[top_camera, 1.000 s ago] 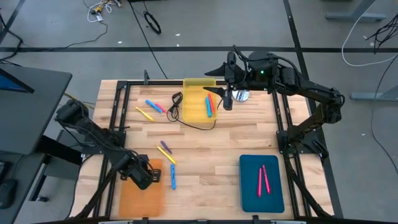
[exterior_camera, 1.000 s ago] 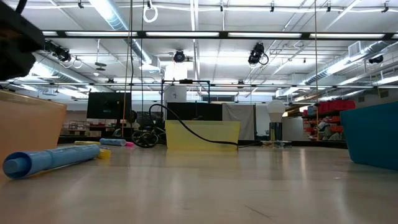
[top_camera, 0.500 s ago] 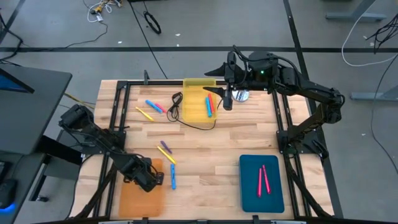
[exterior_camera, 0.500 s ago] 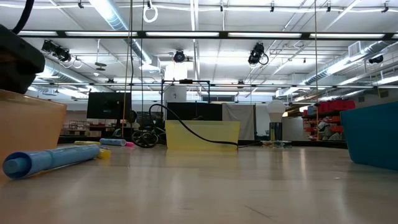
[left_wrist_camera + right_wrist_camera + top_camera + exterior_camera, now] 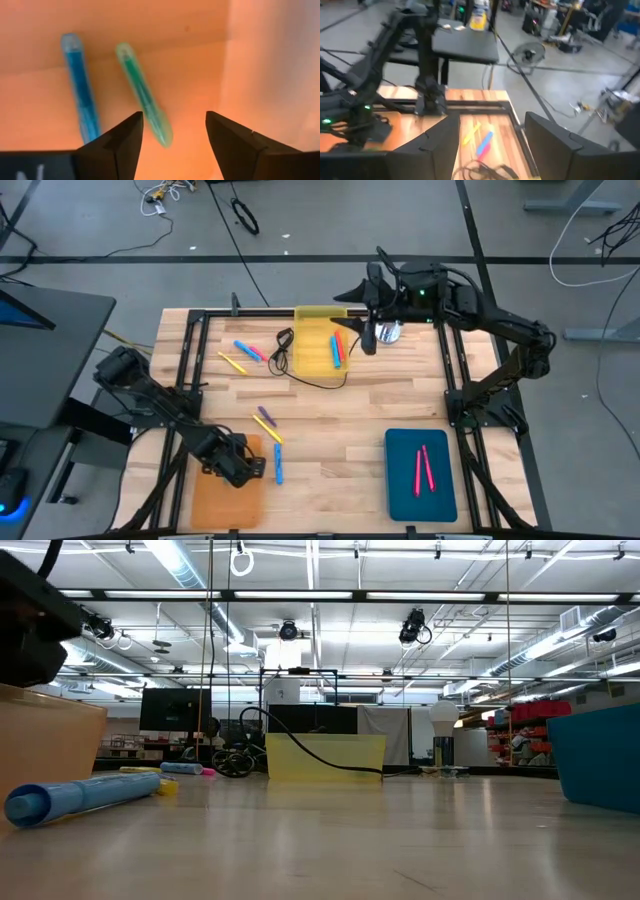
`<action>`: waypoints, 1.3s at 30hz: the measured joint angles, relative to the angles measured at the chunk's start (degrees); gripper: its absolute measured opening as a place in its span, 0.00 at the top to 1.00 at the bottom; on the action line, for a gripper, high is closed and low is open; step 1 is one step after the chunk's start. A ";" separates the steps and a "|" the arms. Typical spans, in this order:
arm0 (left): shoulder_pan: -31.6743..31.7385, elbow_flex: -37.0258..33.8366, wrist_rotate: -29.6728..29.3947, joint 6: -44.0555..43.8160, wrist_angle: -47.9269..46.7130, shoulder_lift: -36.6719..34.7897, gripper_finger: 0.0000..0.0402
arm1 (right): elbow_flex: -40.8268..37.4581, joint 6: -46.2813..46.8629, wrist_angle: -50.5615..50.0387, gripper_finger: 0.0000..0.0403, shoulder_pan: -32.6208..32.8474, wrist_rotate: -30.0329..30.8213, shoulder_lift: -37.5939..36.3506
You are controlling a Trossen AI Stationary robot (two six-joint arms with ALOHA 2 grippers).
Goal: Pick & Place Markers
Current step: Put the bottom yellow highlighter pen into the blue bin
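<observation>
1. Workshop floor with cables around a light wooden slatted counter [image 5: 330, 430] in a black frame; the low view looks into a lit lab with ceiling lights.
2. Left arm reaches to the near-left corner, its hand [image 5: 240, 465] over the flat orange rectangular tray [image 5: 228, 498]. Right arm stretches along the far edge, its hand [image 5: 368, 340] just beside the translucent yellow rectangular tray [image 5: 318, 340].
3. Flat teal rectangular tray [image 5: 420, 476], near-right: two pink-red markers [image 5: 423, 468] inside.
4. Yellow tray: a blue and a reddish marker lie in it, with a thin black cable [image 5: 300, 375] trailing across its near edge.
5. Left wrist view: a green marker [image 5: 145, 100] and a blue marker [image 5: 82, 92] lie flat on the orange tray floor, side by side, not touching the fingers. Left hand's jaws stand apart with nothing between them; reads as a drop just made.
6. Right hand: jaws apart in its wrist view, nothing held.
7. Loose on the counter: blue, pink and yellow markers [image 5: 243, 354] left of the yellow tray; a purple and a yellow marker [image 5: 268, 425], plus another blue marker [image 5: 278, 464], just beside the orange tray.
8. Judgement: roughly half done. About six are in trays, about six left to pick.
</observation>
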 joint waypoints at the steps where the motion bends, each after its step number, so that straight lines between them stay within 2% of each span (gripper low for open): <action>1: 0.00 0.00 -0.60 0.29 0.08 -0.49 0.44 | 0.00 0.30 -0.85 0.45 -0.42 0.01 -0.30; 13: -0.26 0.02 -3.34 3.88 -3.06 -7.47 0.45 | 0.00 2.18 -4.40 0.45 -1.51 -5.98 -3.88; 17: -0.84 0.04 -6.64 5.51 -3.57 -11.84 0.45 | 0.00 2.25 -5.78 0.45 -1.49 -6.00 -4.08; 21: -1.53 0.04 -12.69 8.46 -4.45 -17.31 0.45 | 0.00 3.52 -6.88 0.45 -1.49 -6.00 -4.18; 31: -1.36 0.04 -31.56 29.75 -4.50 -31.26 0.45 | 0.00 9.49 -5.22 0.45 -1.30 -6.01 -4.23; 39: -1.36 0.04 -43.16 51.21 -3.42 -42.11 0.45 | 0.00 14.05 0.51 0.45 1.67 -5.85 -4.27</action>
